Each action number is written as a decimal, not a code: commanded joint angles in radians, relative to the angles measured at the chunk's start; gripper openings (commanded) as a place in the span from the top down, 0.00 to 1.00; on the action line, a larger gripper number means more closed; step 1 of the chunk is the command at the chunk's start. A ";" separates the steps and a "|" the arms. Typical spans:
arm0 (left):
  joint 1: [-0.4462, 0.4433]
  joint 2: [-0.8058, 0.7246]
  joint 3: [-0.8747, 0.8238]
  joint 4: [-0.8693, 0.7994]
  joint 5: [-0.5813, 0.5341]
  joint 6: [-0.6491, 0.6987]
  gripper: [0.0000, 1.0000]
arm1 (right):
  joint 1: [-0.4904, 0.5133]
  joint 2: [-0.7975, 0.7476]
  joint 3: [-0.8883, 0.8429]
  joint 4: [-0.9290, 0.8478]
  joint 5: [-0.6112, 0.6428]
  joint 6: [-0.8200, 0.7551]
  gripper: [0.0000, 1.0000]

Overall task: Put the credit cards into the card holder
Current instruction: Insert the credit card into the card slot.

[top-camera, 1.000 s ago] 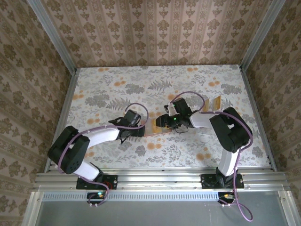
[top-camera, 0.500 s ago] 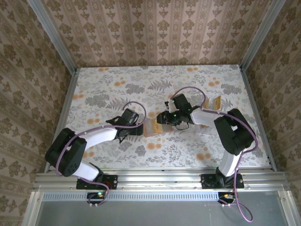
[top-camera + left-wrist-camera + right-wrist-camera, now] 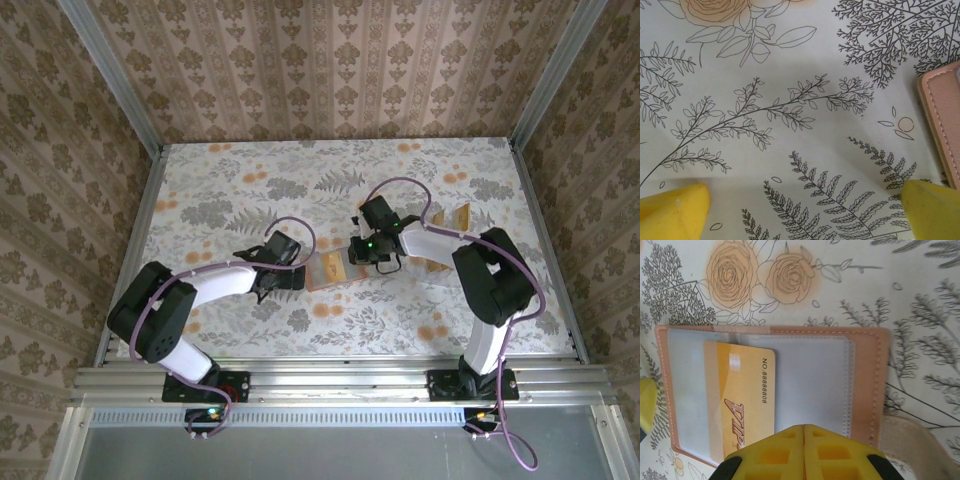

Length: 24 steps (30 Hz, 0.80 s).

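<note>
**End effectors flank the open card holder at mid-counter**

The right end effector [image 3: 804,440] has its yellow fingers pressed together with only a seam between them and nothing visibly gripped. It hovers at the near edge of the open card holder [image 3: 810,365], just over the lower end of a credit card [image 3: 740,395]. That card is tucked in the left inner pocket and is printed "NO. 8888808". The left end effector [image 3: 805,215] is spread wide, its fingertips [image 3: 675,207] at either corner of the wrist view with bare counter [image 3: 790,75] between them. The card holder's stitched edge [image 3: 942,115] lies just beside its right fingertip.

From above, the one card holder [image 3: 328,270] lies between the left end effector [image 3: 295,278] and the right end effector [image 3: 358,252]. One credit card sits in it. Two more credit cards [image 3: 462,215] show beyond the right forearm, partly hidden.

The card holder lies well away from the counter's rims, with open floral surface on the far and left sides.
</note>
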<state>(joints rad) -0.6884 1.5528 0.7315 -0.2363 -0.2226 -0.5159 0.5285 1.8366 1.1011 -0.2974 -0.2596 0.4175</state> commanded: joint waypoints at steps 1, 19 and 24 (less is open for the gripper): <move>-0.006 0.023 0.022 -0.028 -0.018 0.015 0.01 | 0.018 0.035 0.039 -0.039 0.025 -0.015 0.93; -0.008 0.034 0.021 -0.010 -0.005 0.021 0.01 | 0.068 0.082 0.082 -0.038 0.006 0.004 0.94; -0.009 0.041 0.020 -0.008 -0.002 0.021 0.01 | 0.080 0.092 0.090 -0.030 0.001 0.011 0.95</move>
<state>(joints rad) -0.6903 1.5627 0.7406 -0.2390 -0.2214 -0.5121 0.5968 1.9049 1.1641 -0.3145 -0.2581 0.4213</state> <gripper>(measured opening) 0.991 0.057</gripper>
